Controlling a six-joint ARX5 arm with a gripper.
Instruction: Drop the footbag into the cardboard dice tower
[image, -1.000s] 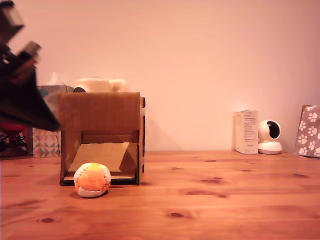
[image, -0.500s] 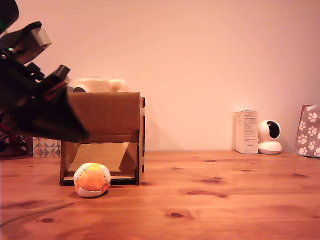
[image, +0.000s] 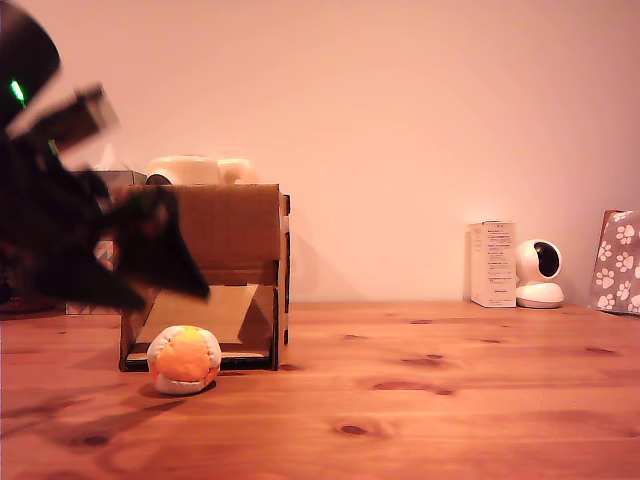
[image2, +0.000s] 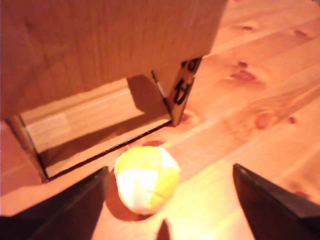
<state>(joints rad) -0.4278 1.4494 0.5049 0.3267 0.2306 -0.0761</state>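
Observation:
The footbag (image: 184, 358), a soft ball of orange, yellow and white panels, lies on the wooden table just in front of the cardboard dice tower (image: 225, 225). The tower's front opening shows its sloped ramp (image: 210, 312). My dark gripper (image: 172, 298) comes in blurred from the exterior view's left, just above the ball and in front of the tower. In the wrist view the footbag (image2: 146, 180) rests on the table between my two spread fingers (image2: 65, 210), untouched, with the dice tower (image2: 100, 55) right behind it. The gripper (image2: 170, 170) is open and holds nothing.
A cream object (image: 195, 170) and a patterned tissue box (image: 100, 180) stand behind the tower. At the exterior view's right are a white box (image: 493, 264), a small white camera (image: 540, 274) and a paw-print bag (image: 618, 262). Bare wooden table (image: 420, 400) stretches between.
My gripper has swung down and to the exterior view's right, from the far left edge to just above the footbag. The footbag and the tower have not moved.

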